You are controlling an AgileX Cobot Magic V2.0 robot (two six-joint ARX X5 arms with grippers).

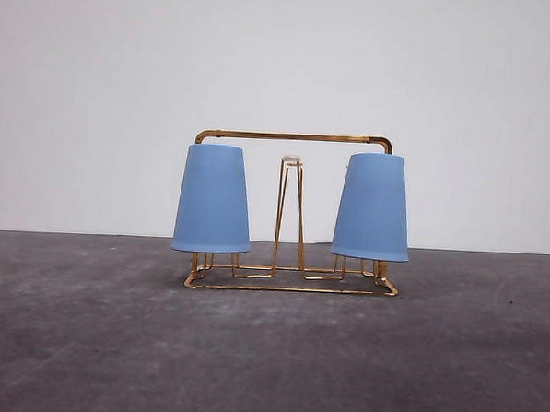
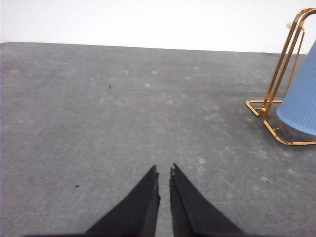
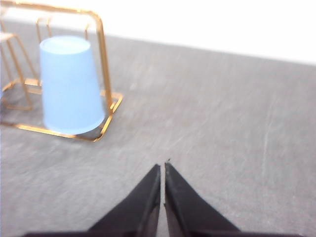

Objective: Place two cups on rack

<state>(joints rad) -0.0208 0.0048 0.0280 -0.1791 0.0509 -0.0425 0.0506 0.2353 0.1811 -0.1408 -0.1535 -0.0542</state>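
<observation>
Both light-blue ribbed cups hang mouth-down on the gold wire rack (image 1: 295,137): the left cup (image 1: 213,199) and the right cup (image 1: 373,206) each sit over an upright prong, tilted slightly outward, rims clear of the flat base. Judged from that, inverting them lets them drain and keeps them from sliding off. The middle prong (image 1: 291,160), white-tipped, stays bare between them.

The left gripper (image 2: 165,170) has its jaws nearly closed with nothing between them; the rack and one cup lie ahead of it and well off to one side. The right gripper (image 3: 162,166) is likewise pinched almost together and empty, the other cup well ahead and off to its other side over the grey tabletop (image 1: 74,343). The task looks finished.

No brand, label or writing is legible anywhere.
</observation>
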